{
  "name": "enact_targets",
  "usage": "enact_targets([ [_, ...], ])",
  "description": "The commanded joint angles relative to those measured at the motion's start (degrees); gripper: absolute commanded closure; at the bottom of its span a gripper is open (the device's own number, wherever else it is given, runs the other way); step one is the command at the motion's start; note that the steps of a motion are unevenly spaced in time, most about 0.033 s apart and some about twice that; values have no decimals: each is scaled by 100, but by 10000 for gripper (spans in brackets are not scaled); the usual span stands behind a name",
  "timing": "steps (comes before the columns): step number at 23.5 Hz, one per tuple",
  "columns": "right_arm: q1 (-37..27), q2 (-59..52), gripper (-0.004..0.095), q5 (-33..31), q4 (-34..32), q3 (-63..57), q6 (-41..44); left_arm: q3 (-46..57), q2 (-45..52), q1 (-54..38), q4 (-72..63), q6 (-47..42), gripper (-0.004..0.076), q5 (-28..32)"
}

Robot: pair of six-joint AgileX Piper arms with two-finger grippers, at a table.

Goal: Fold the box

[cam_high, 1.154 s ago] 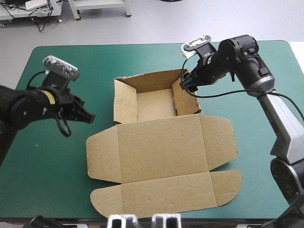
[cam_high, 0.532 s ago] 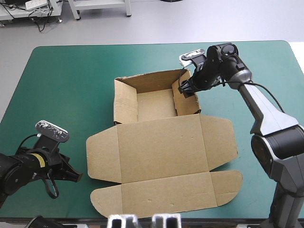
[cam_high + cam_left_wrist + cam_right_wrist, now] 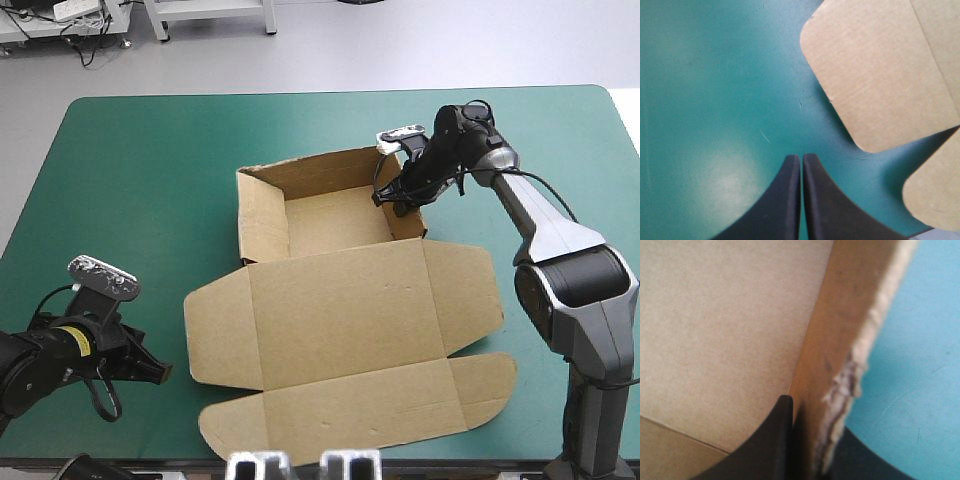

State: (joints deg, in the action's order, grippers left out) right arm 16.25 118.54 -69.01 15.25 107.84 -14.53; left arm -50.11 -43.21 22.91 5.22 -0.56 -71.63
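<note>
Left gripper [image 3: 801, 165]: black fin fingers met in one arch, nothing held, poised over the bare teal-green table cover [image 3: 705, 100] at the table's near left. Just ahead of it and off to one side, clear of the fingers, a rounded side flap [image 3: 875, 75] of the lid is seen lying flat.

Brown cut-board box [image 3: 340, 320] is placed mid-table: lid panel spread flat on the near side, open tray [image 3: 335, 220] with raised walls beyond it.

Right gripper [image 3: 807, 412] is clamped on the tray's right wall [image 3: 840, 340], one finger inside and the other outside. The board's edge is frayed just ahead of the fingers.

Step judged: the upright wall is being gripped. For a clean result the grip should be kept light and near the top edge. The tray is otherwise unbraced and may be shifted
</note>
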Motion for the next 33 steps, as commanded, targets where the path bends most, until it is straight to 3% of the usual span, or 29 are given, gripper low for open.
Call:
enact_targets([
  [1,-50,-337,932,30,105,171,-301,-145,23,35,2,-49,721,-90],
  [9,-936,-359,932,-128,-276,303,-361,-145,23,35,55,-49,721,31],
  [13,-2141,-441,932,-13,-181,537,-338,-145,23,35,55,-49,721,124],
  [17,-3556,-450,932,128,598,588,-422,-145,23,35,55,-49,721,139],
  [20,-4239,-450,932,141,1208,588,-689,-145,23,35,55,-49,721,251],
  [25,-4784,-450,932,189,1513,588,-782,-145,23,35,65,-49,721,399],
  [33,-4840,-450,918,485,1413,588,-996,-145,23,35,89,-49,721,353],
])
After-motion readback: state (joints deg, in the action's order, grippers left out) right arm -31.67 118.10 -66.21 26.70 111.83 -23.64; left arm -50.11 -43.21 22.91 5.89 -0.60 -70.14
